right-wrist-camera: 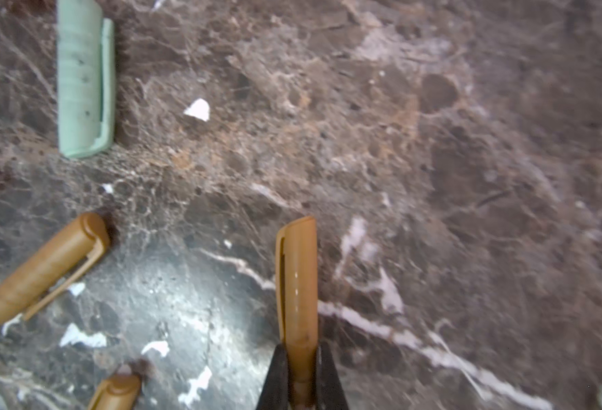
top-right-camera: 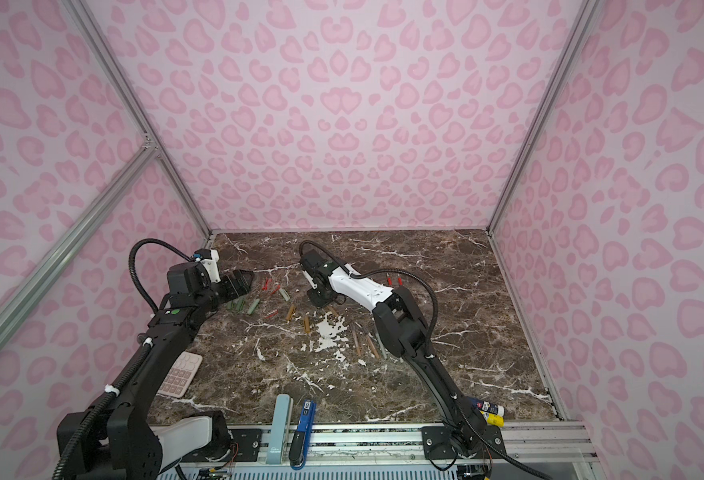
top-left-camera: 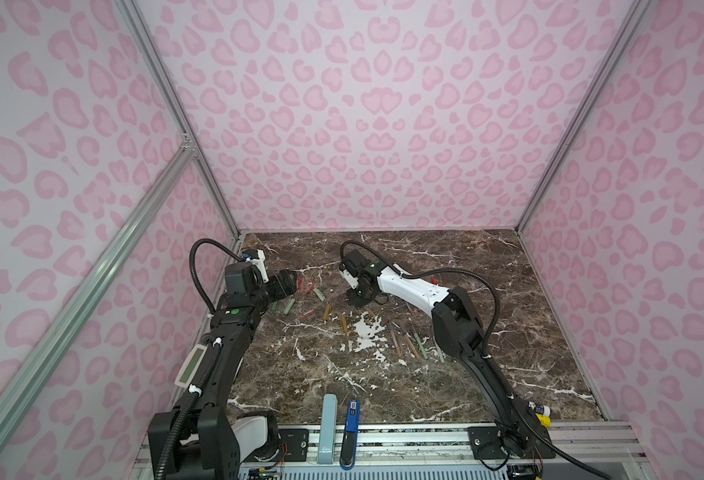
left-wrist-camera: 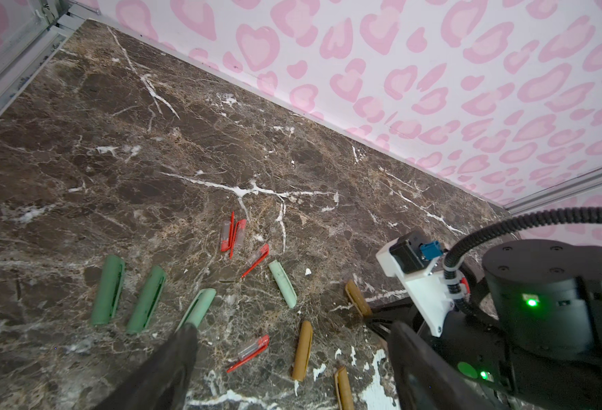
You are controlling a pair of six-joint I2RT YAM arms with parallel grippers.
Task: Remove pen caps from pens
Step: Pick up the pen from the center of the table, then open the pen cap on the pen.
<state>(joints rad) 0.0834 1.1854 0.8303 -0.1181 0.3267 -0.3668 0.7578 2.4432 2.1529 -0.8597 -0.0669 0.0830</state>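
The right end effector (right-wrist-camera: pixel 301 349) is pinched tight on a brown cap (right-wrist-camera: pixel 297 277). It holds the cap by one end, low over the counter (top-left-camera: pixel 445 386). I think it will lay it by the other brown caps (right-wrist-camera: pixel 43 269), just to its left. The left end effector (top-left-camera: pixel 288 284) is wide and empty, near the green caps (left-wrist-camera: pixel 107 291) on the left. The pens (top-left-camera: pixel 404 340) lie bunched on the right, so caps and pens do not mix.

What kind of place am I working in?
Probably a purpose-built robot test cell, not a home: pink heart-print panel walls, bare aluminium framing, and a marble-look tabletop.
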